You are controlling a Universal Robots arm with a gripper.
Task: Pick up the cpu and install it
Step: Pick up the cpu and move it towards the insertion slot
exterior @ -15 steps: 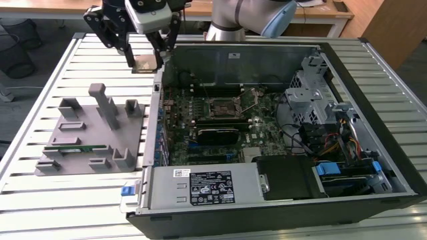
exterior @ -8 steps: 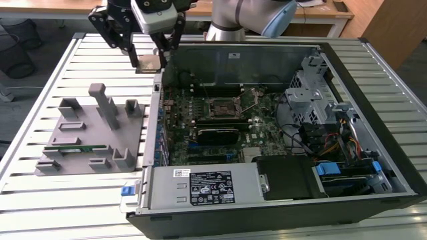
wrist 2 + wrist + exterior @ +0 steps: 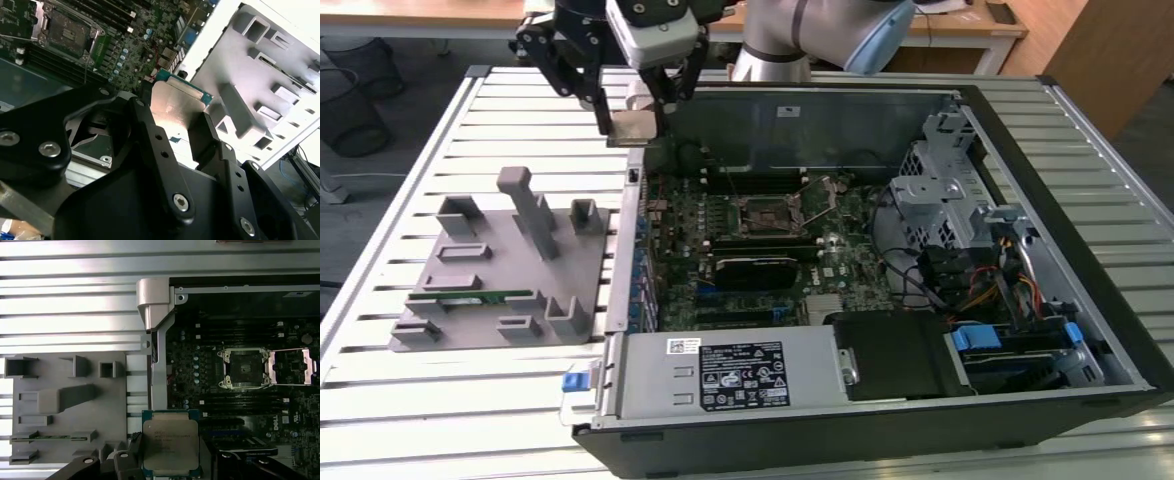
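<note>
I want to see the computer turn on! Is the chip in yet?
Not yet. Picking up is done: the gripper holds the chip in the air, near the edge of the case. The socket sits open and empty, so putting the chip in is left.

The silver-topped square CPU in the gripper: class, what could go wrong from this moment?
1. The black gripper pinches the flat silver-topped square CPU by its edges in mid-air, so it could slip and drop.
2. It hangs near the grey metal case wall, not above the open CPU socket, and might clip that wall.
3. Set down tilted or wrongly turned, it could damage the socket.
</note>
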